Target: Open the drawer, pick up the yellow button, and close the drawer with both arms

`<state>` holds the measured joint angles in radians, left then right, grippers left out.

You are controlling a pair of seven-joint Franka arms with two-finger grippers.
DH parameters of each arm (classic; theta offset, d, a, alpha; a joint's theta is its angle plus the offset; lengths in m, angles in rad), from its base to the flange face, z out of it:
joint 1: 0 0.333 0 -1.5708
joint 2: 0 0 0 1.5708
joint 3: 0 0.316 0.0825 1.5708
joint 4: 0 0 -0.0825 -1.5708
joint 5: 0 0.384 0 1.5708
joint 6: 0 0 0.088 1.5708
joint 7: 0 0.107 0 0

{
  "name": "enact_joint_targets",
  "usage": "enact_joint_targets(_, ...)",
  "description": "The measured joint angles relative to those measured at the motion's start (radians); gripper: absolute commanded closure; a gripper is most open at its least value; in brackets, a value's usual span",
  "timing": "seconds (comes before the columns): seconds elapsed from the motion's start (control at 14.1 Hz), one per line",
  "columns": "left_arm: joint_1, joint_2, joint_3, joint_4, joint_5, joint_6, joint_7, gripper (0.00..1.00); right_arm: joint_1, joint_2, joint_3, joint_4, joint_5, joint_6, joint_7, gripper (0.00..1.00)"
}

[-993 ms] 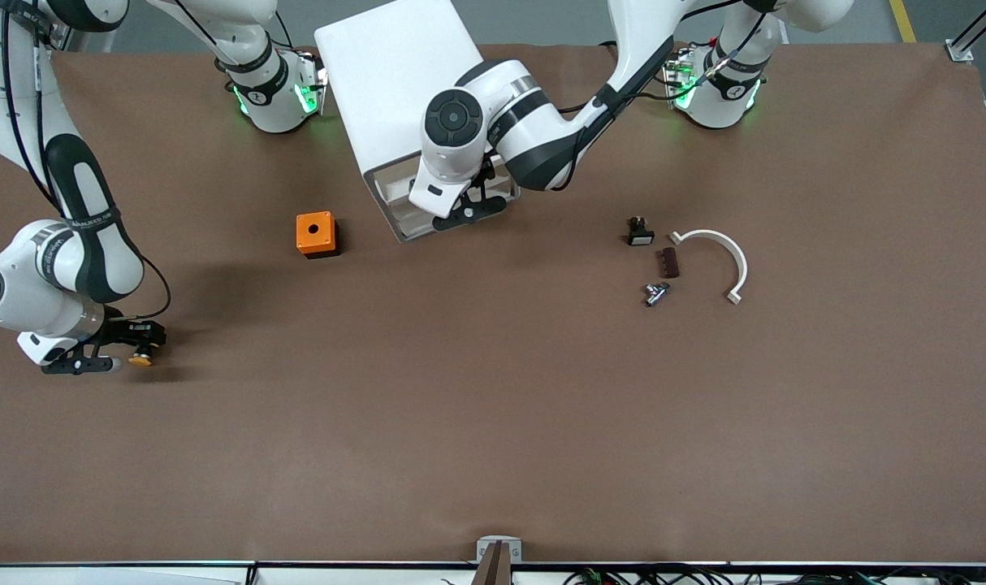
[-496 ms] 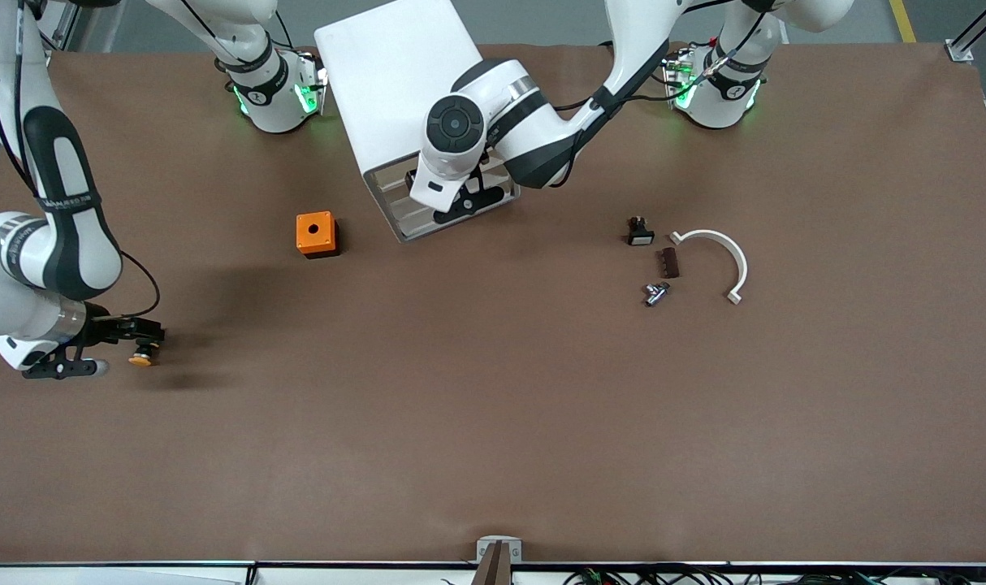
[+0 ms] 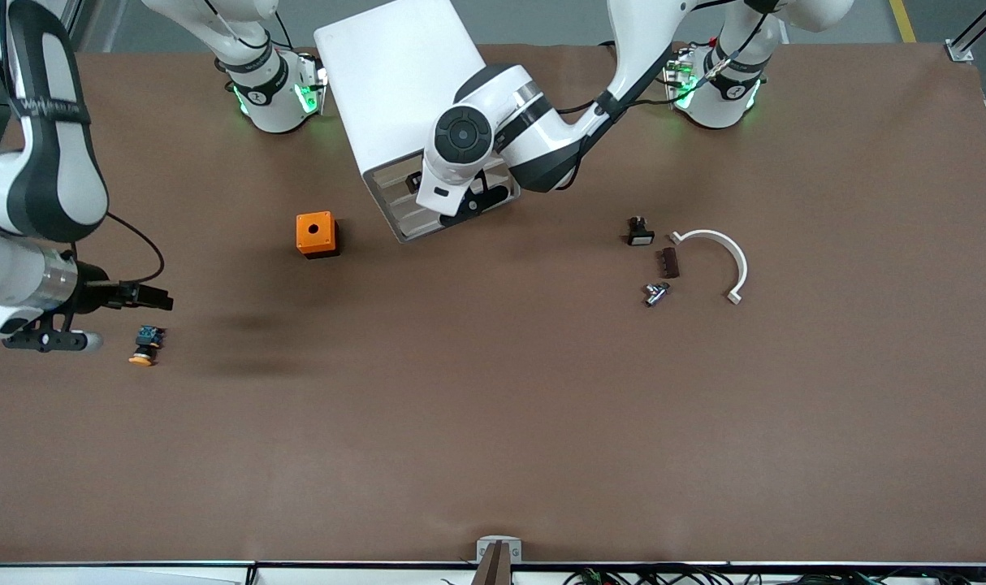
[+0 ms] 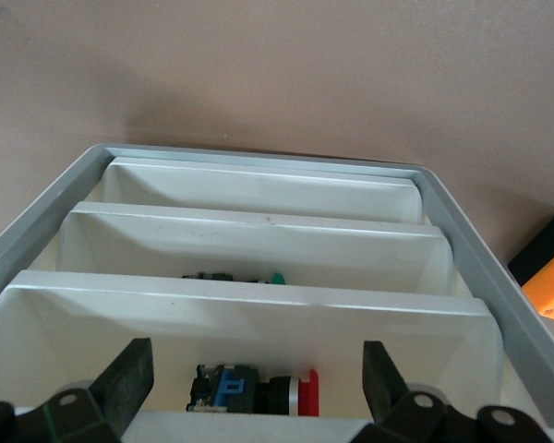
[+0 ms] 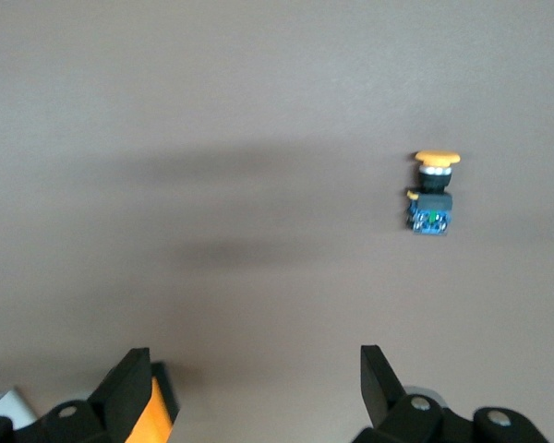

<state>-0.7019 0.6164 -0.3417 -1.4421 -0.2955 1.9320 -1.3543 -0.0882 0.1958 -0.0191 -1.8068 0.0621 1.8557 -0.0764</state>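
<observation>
The button lies on the bare table near the right arm's end, orange cap toward the front camera; the right wrist view shows its cap, black body and blue rear end. My right gripper hangs open above the table just beside it, holding nothing. The drawer stands pulled out of the white cabinet. My left gripper is over the drawer, open and empty. Its wrist view shows white compartments, with a red-capped part below the jaws.
An orange cube with a round hole sits between the button and the cabinet. Toward the left arm's end lie a small black part, a brown strip, a metal fitting and a white curved piece.
My right gripper has opened, let go of the button and risen away from it; the button now lies alone on the table. My left hand has shifted slightly toward the cabinet.
</observation>
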Motion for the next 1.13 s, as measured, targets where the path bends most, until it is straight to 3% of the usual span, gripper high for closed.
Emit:
enact_joint_targets(0.28, 0.033, -0.013, 0.005, 0.011, 0.000, 0.003, -0.003, 0.00, 0.060, -0.111, 0.005, 0.101, 0.000, -0.207, 0.128, 0.00)
enact_joint_targets(0.57, 0.162, -0.101, 0.009, 0.048, 0.097, -0.024, -0.002, 0.00, 0.090, -0.117, 0.006, 0.216, -0.002, -0.289, 0.166, 0.00)
enact_joint_targets(0.78, 0.237, -0.211, 0.009, 0.077, 0.226, -0.177, 0.015, 0.00, 0.098, -0.107, 0.006, 0.233, -0.004, -0.294, 0.166, 0.00)
enact_joint_targets(1.13, 0.385, -0.359, 0.011, 0.075, 0.293, -0.424, 0.250, 0.00, 0.118, -0.094, 0.005, 0.264, -0.031, -0.308, 0.166, 0.00)
